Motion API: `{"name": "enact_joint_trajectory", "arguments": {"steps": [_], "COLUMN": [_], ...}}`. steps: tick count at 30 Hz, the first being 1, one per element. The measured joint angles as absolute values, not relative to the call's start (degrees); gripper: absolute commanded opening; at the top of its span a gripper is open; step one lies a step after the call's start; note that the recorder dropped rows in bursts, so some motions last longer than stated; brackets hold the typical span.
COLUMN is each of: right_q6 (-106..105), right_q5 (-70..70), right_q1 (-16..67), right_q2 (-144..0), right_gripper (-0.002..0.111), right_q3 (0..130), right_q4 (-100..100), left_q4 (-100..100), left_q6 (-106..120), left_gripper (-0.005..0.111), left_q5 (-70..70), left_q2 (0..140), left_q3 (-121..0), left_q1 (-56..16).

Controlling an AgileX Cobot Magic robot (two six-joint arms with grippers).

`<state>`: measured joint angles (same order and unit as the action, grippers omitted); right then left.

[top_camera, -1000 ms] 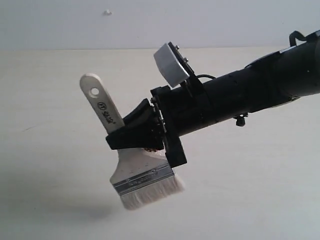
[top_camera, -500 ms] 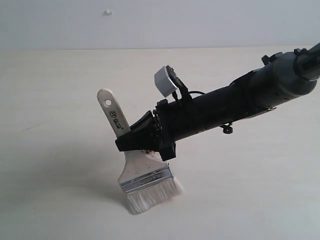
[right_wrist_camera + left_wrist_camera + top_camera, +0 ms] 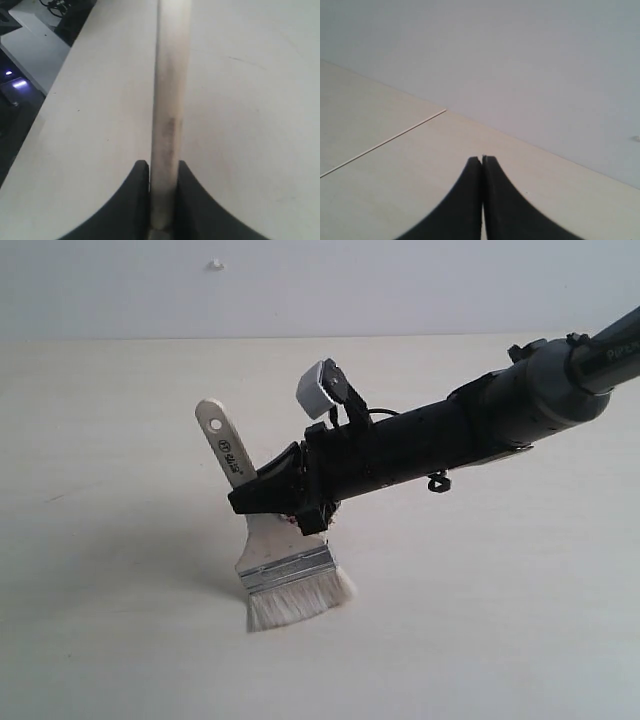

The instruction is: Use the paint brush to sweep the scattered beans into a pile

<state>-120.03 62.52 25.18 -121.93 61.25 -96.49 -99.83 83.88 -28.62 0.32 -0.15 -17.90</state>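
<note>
As the right gripper [image 3: 245, 499] is lowering the pinched wide pale-wooden paint brush [image 3: 285, 562], its bristles [image 3: 295, 605] are now touching the beige counter [image 3: 500, 620], sweep-ready.

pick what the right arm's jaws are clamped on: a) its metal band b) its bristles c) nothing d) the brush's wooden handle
d: both views show the jaws shut on the pale wooden handle of the paint brush, above its band and bristles.
</note>
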Motion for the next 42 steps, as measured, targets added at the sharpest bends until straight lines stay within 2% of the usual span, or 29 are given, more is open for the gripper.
{"name": "enact_joint_trajectory", "arguments": {"steps": [15,25,35,42], "right_q6": [-120.1,-120.1,-113.6,-111.0], "right_q5": [57.2,63.0,69.1,66.4], "right_q1": [25.2,25.2,25.2,25.2], "right_q2": [-122.0,-118.8,-109.9,-110.0], "right_gripper": [0.0,0.0,0.0,0.0], "right_q3": [65.3,65.4,65.4,65.0], "right_q4": [-98.2,-98.0,-86.1,-81.0], "left_q4": [-99.8,-99.8,-99.8,-99.8], "left_q6": [83.9,83.9,83.9,83.9], "left_gripper": [0.0,0.0,0.0,0.0], "left_q5": [-28.6,-28.6,-28.6,-28.6], "left_q2": [0.3,0.3,0.3,0.3], "left_q3": [-0.1,-0.1,-0.1,-0.1], "left_q1": [-17.9,-17.9,-17.9,-17.9]}}
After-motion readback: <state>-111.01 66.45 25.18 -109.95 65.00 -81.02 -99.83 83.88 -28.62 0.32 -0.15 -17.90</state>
